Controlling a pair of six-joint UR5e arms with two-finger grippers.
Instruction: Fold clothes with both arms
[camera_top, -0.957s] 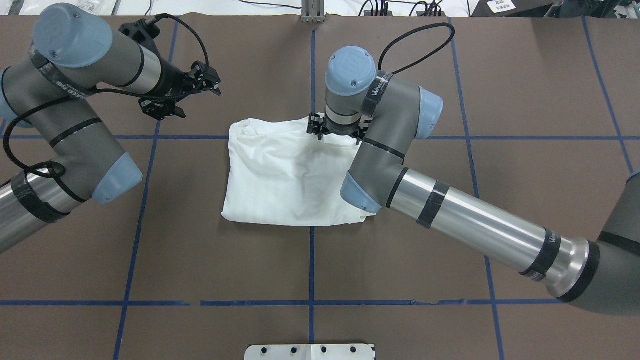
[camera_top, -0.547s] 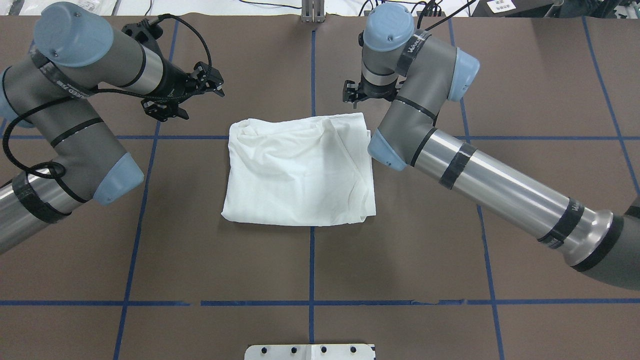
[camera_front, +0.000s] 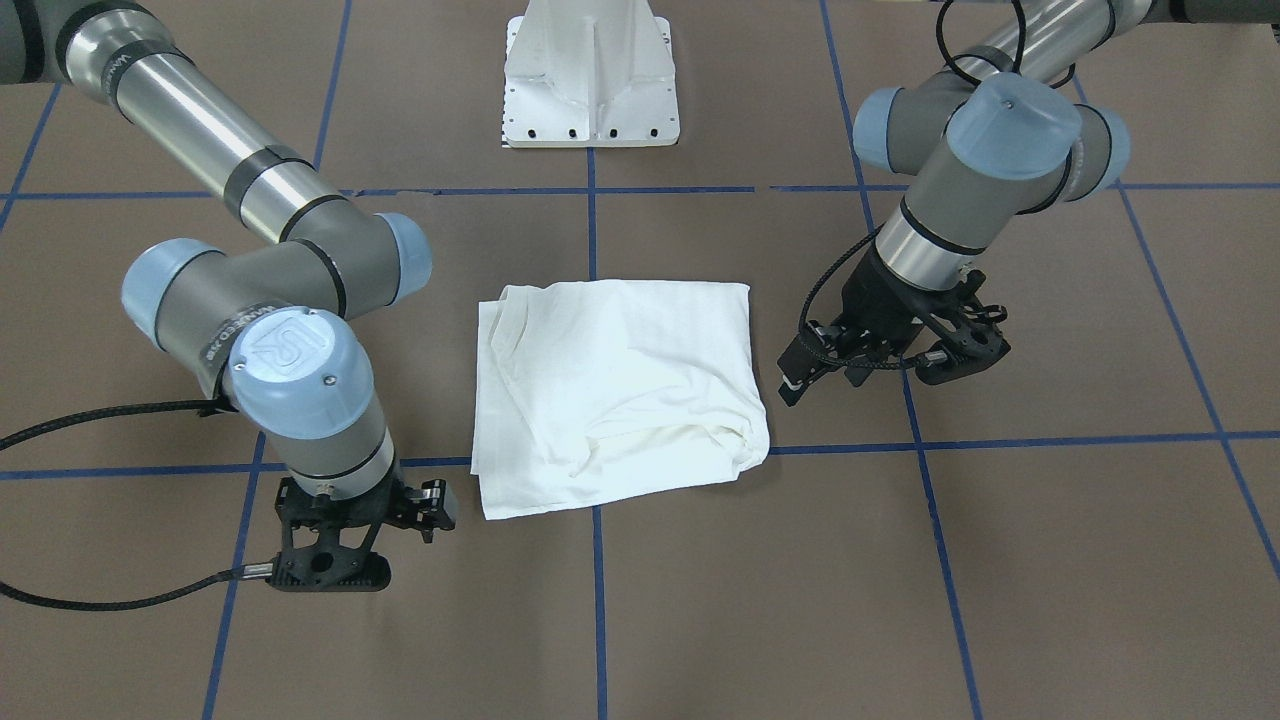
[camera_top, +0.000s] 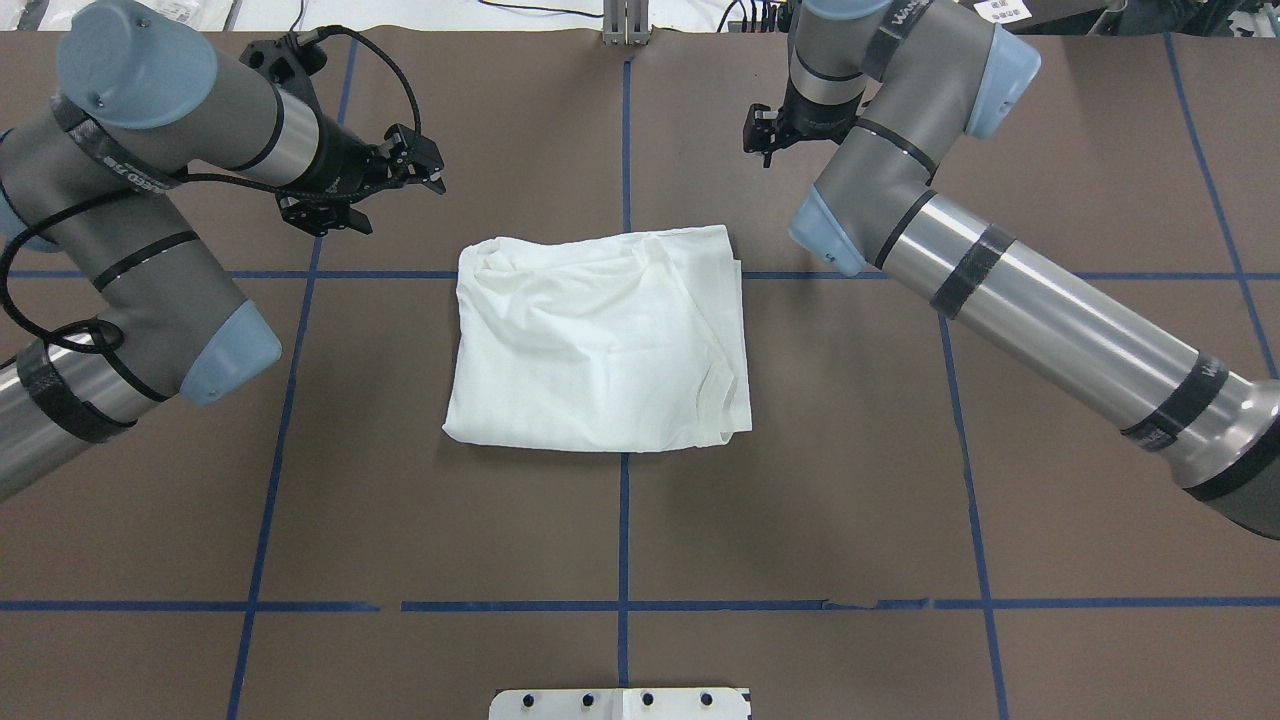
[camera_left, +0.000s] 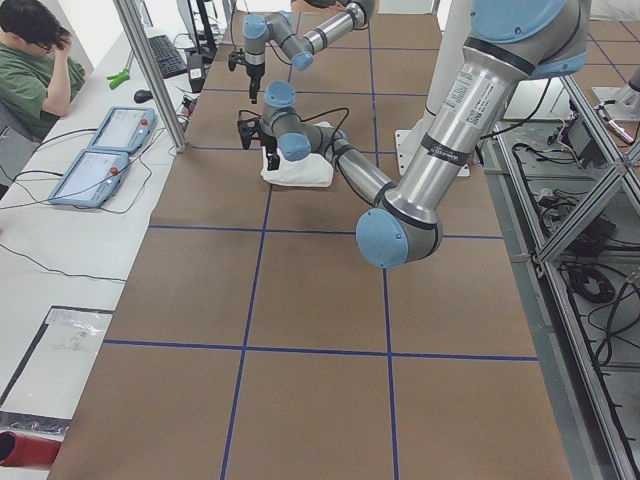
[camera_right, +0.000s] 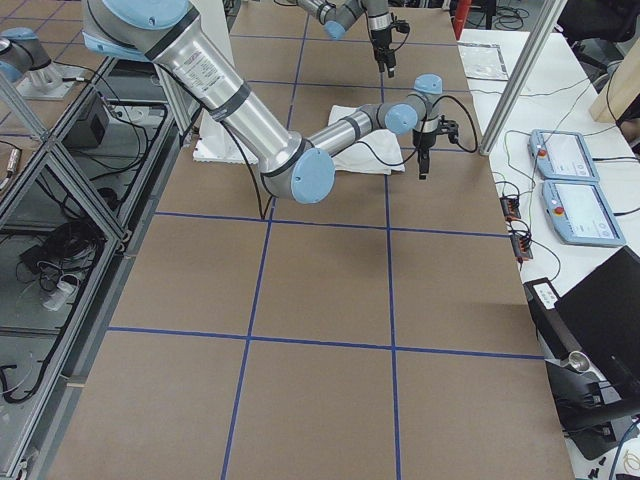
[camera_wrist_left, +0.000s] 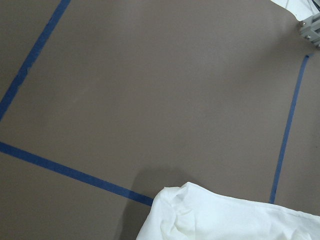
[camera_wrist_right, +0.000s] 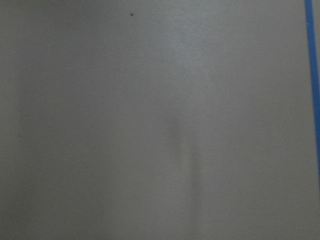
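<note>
The brown table (camera_top: 800, 520), marked off in squares by blue tape (camera_top: 280, 400), lies bare on every side of the cloth, with the widest open stretch between the cloth and the white base plate (camera_top: 620, 703). The right arm (camera_top: 1040, 300) slants in from the right edge; the left arm (camera_top: 150, 250) bends in from the left. The white T-shirt (camera_top: 600, 340) sits at the table's middle, folded to a rough rectangle across a tape crossing. Its near edge runs straight, its far left corner is bunched, and its right edge shows stacked layers. The left gripper (camera_front: 885, 362) hangs off the far left corner, apart from the cloth, fingers spread and grasping nothing. The right gripper (camera_front: 355, 515) points down beyond the far right corner, clear of the cloth; it is open and holds nothing
</note>
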